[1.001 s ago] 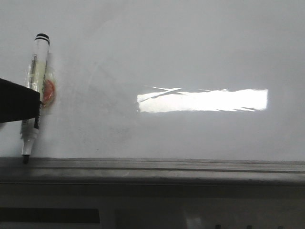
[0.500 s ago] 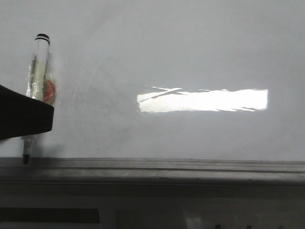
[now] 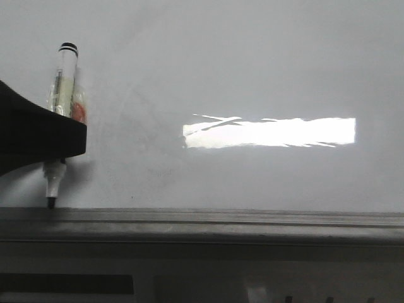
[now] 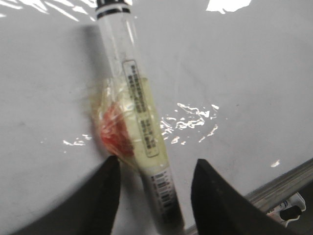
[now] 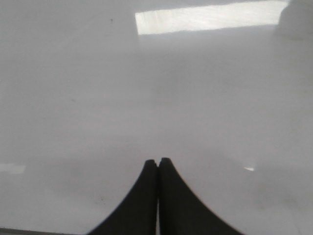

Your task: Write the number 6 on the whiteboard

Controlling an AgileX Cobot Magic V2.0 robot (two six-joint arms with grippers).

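Pale grey whiteboard (image 3: pixel 252 69); clear black-tipped marker (image 3: pixel 63 95), seemingly red-smudged wrap.
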